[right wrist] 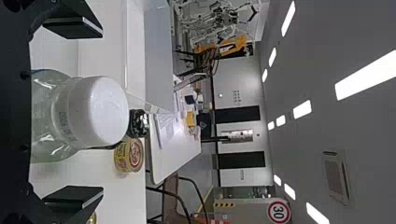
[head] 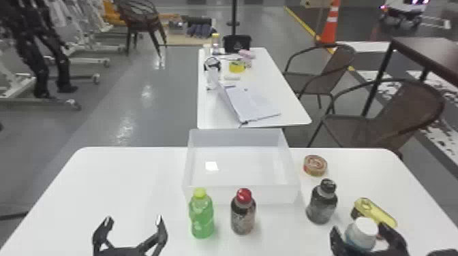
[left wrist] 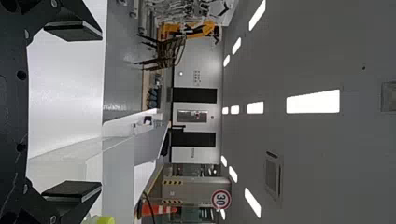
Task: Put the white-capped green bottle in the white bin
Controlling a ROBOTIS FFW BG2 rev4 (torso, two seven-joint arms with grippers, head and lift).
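1. On the table (head: 116,190), the bin (head: 242,195) is sitting in the middle, at the far side.
2. Before the bin, a left bottle (head: 201,218) and a middle bottle (head: 243,216) are standing side by side.
3. Right of the bin, a tin (head: 315,165) is lying; before it, a third bottle (head: 322,204) is standing.
4. Farther right, a can (head: 376,213) is lying; near it, a fourth bottle (head: 362,235) is being between the right gripper's (head: 358,228) fingers.
5. Behind the bin, another table (head: 289,114) is standing.

We see the white-capped green bottle (head: 361,237), pale and see-through, upright between the fingers of the right claw (head: 358,228); the white bin (head: 272,195), open-topped and rectangular, sits along the tabletop's (head: 136,180) far edge.
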